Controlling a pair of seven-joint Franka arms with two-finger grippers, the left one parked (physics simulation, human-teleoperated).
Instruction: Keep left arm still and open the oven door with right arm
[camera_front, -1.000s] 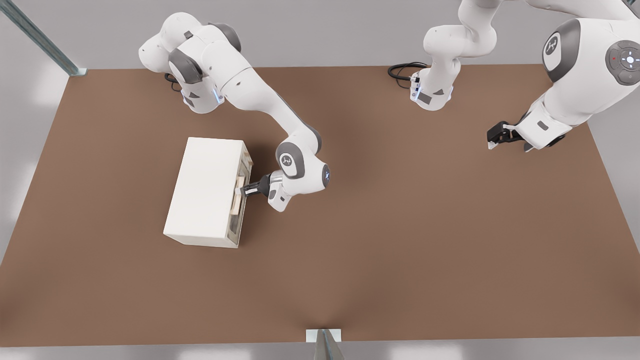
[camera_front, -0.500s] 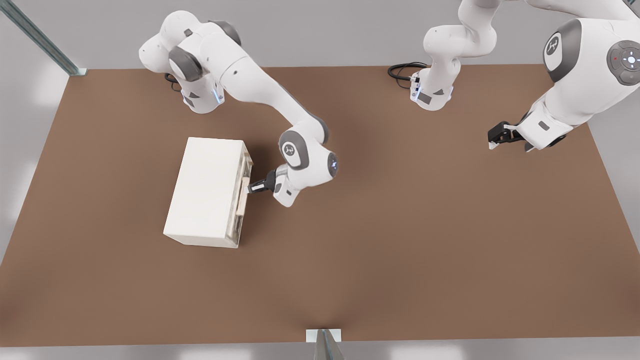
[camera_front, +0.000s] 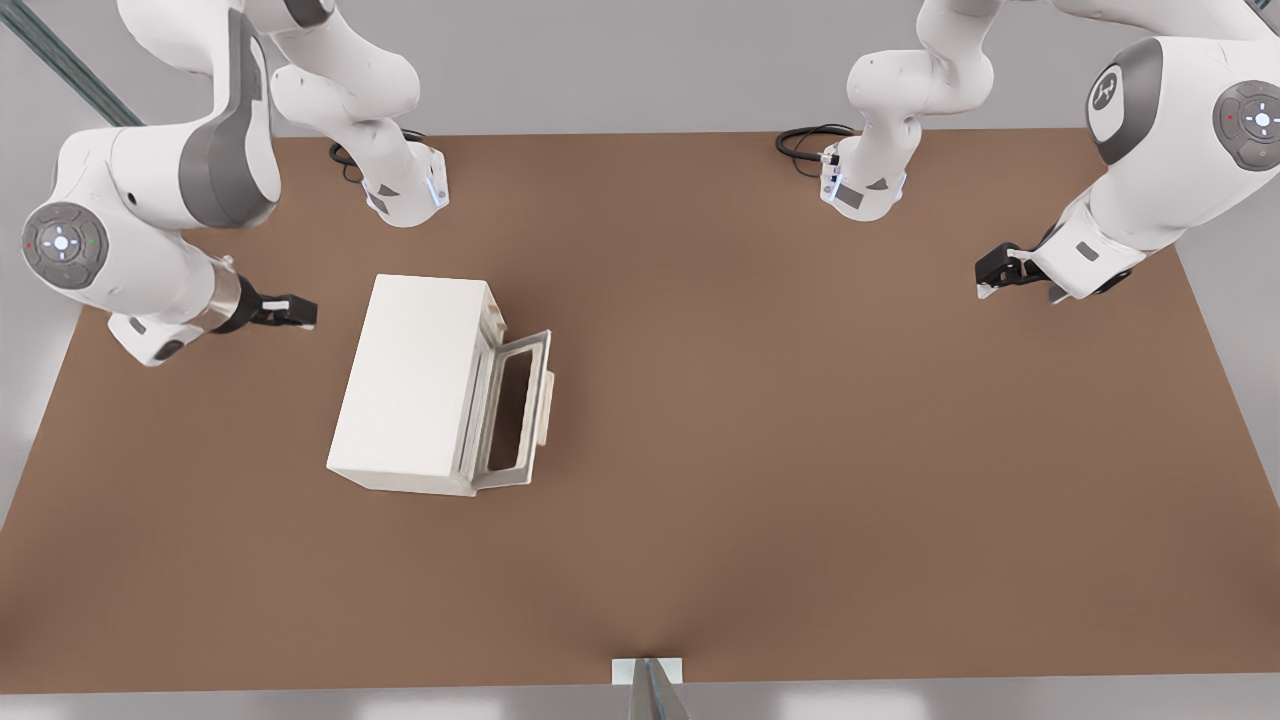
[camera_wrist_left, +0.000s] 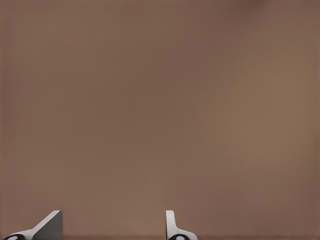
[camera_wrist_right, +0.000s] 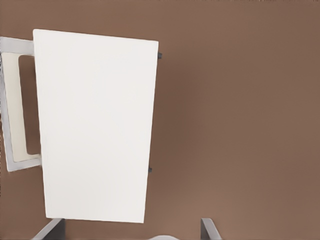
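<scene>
The cream oven (camera_front: 415, 385) stands on the brown table, left of centre in the front view. Its oven door (camera_front: 515, 410), a cream frame with a dark window and a pale tan bar handle (camera_front: 547, 407), hangs swung out toward the front view's right. My gripper (camera_front: 296, 312) hovers at the oven's back side, to the front view's left of it, and touches nothing. It is open and empty. In the right wrist view the oven's plain top (camera_wrist_right: 95, 125) fills the left half, the open oven door (camera_wrist_right: 12, 125) juts out past its far side, and both fingertips (camera_wrist_right: 51, 231) stand wide apart.
The brown table (camera_front: 800, 450) stretches wide to the front view's right of the oven. The other arm's gripper (camera_front: 990, 277) hangs over the far right. A black cable (camera_front: 805, 140) lies by that arm's base at the back edge. Metal struts stand at the table's edges.
The gripper let go of the handle and pulled away, up over the oven to the front view's left. The door went from nearly shut to swung wide open.
</scene>
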